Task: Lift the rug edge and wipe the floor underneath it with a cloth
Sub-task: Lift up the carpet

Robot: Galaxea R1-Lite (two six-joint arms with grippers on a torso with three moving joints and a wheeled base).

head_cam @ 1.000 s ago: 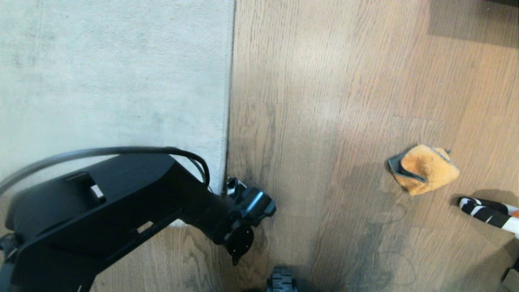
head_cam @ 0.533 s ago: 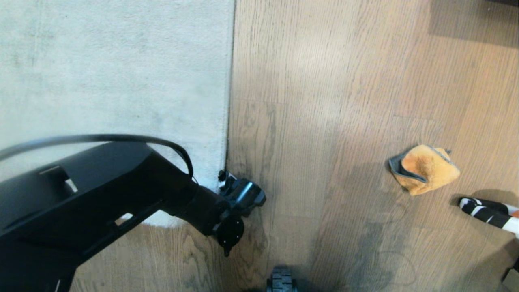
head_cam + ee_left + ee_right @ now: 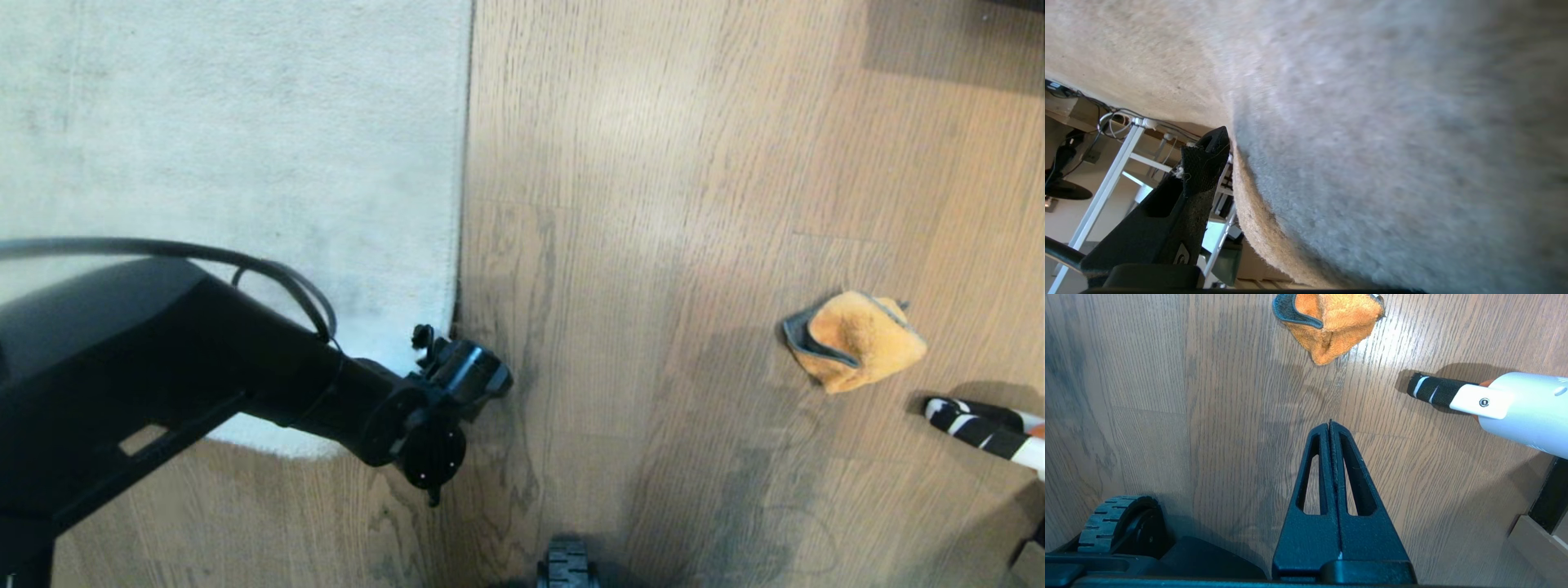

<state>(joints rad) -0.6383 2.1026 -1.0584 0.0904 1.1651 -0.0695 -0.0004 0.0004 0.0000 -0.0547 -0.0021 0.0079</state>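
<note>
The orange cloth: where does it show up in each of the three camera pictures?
Head view: the orange cloth lies on the floor at the right, far from the rug.
Left wrist view: not in it.
Right wrist view: near the top edge, slightly right of centre.
Shared landmark: the black-and-white striped tip beside it.

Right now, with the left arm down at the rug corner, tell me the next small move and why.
Probably shut the left hand on the rug edge: its fingers stand open with the rounded rim right beside one finger, nothing gripped yet. The cloth lies apart on the floor, and the right hand hangs shut above bare planks.
</note>
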